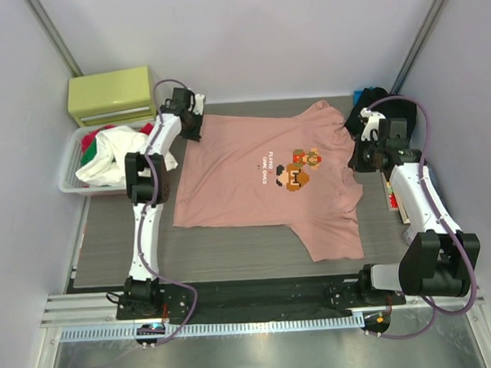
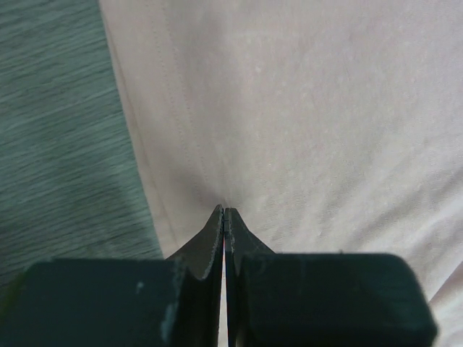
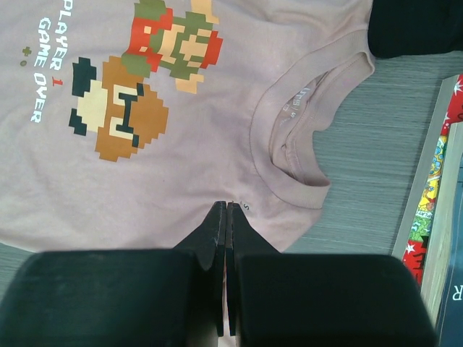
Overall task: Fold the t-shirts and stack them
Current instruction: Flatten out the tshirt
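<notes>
The salmon-pink t-shirt [image 1: 262,179] lies spread flat, print up, on the grey mat, its collar toward the right. My left gripper [image 1: 192,128] is at the shirt's far left hem corner. In the left wrist view this gripper [image 2: 225,210] is shut, and creases in the pink cloth [image 2: 304,108] run into its tips. My right gripper [image 1: 358,158] is above the shoulder beside the collar. The right wrist view shows it [image 3: 227,204] shut and empty, well above the cloth just left of the collar [image 3: 289,152]. A black t-shirt [image 1: 371,102] lies bunched at the far right corner [image 3: 416,27].
A white basket [image 1: 69,177] with white, red and green clothes stands at the left, behind it a yellow-green box [image 1: 111,94]. A flat colourful box [image 1: 391,195] lies by the right arm, also at the right edge of the right wrist view [image 3: 434,181].
</notes>
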Controlling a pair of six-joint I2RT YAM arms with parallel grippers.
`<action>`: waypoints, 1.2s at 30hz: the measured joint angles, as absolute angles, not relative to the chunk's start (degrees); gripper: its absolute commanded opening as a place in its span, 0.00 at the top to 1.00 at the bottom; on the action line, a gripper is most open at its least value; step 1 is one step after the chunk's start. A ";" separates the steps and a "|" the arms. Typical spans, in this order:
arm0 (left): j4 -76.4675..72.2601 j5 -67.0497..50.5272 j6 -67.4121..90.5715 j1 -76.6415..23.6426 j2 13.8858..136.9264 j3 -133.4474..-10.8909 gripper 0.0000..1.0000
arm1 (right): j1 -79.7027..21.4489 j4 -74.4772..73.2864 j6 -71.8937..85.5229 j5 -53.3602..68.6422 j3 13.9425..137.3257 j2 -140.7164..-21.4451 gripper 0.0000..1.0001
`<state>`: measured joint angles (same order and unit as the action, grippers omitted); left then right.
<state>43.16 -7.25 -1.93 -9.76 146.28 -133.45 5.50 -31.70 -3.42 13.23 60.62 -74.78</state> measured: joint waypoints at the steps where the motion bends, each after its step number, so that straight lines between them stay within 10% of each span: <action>1: 43.33 -7.07 -1.91 -9.91 146.54 -133.60 1.00 | 5.52 -31.66 -3.40 13.28 60.42 -74.61 0.99; 36: 36.71 -7.90 1.04 -5.48 140.88 -121.71 1.00 | 5.76 -30.70 -2.92 16.47 59.31 -72.38 0.99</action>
